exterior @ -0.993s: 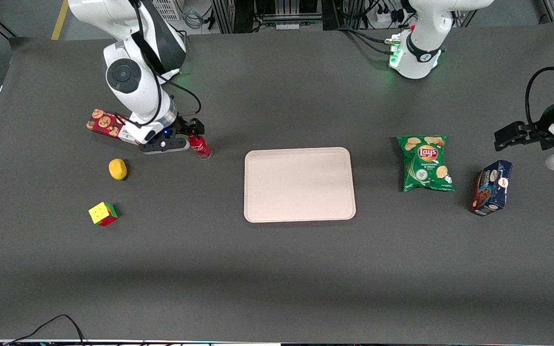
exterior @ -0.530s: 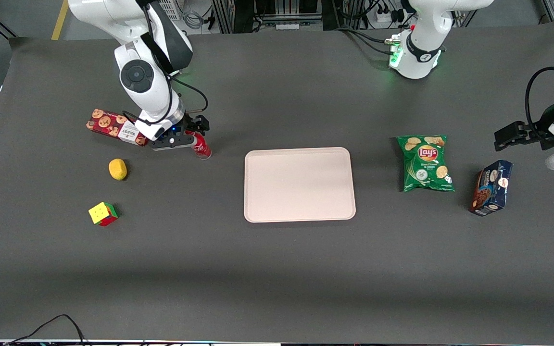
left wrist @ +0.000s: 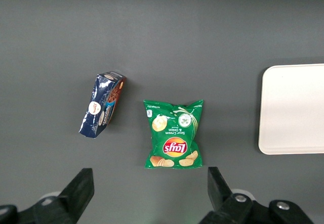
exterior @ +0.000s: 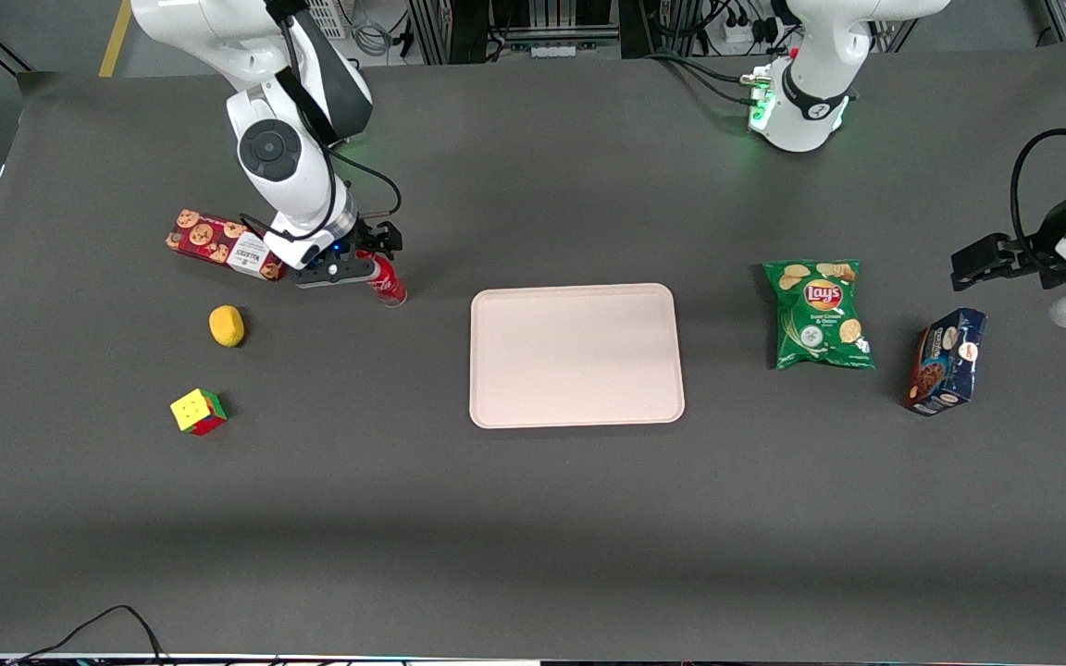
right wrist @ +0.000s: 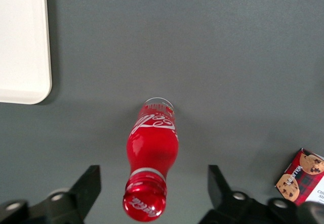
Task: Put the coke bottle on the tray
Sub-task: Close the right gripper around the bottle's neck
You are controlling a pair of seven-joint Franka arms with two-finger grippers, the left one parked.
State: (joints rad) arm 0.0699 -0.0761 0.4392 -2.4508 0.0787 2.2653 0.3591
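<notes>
The coke bottle, small, slim and red with a red cap, stands upright on the dark table. In the right wrist view the coke bottle shows from above, its cap between the two black fingers with a gap on each side. My right gripper is open, around the bottle's top and not touching it; the gripper also shows in the wrist view. The pale pinkish-beige tray lies flat beside the bottle, toward the parked arm's end; its corner shows in the wrist view.
A long red cookie box lies beside the gripper. A yellow lemon and a colour cube lie nearer the camera. A green Lay's bag and a dark blue box lie toward the parked arm's end.
My right arm has moved down, bringing the open gripper around the bottle's cap. The bottle has not moved.
</notes>
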